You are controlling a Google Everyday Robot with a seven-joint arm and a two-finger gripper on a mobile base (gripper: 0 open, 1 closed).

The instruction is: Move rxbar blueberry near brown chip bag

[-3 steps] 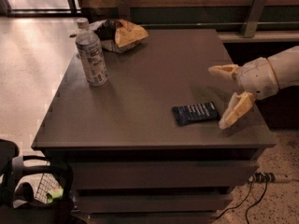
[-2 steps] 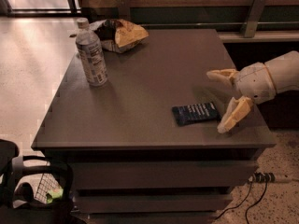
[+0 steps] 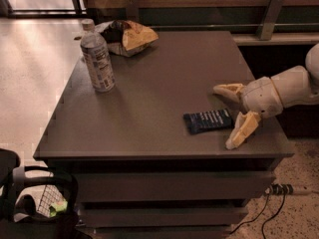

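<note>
The rxbar blueberry [image 3: 208, 120] lies flat on the brown table [image 3: 149, 93], near its front right part. It is a dark navy bar with pale lettering. My gripper [image 3: 227, 114] comes in from the right, open, with one pale finger behind the bar's right end and the other in front of it. The fingers straddle that end, and I cannot tell if they touch it. The brown chip bag [image 3: 127, 35] lies crumpled at the table's far left corner, far from the bar.
A clear labelled plastic bottle [image 3: 97, 58] stands upright on the left side of the table, just in front of the chip bag. A wall rail with metal brackets [image 3: 271, 9] runs behind the table. A black cart with a basket [image 3: 37, 200] sits at the lower left.
My gripper has shifted a little to the left, closing in around the bar's right end. The bar, bottle and chip bag have not moved.
</note>
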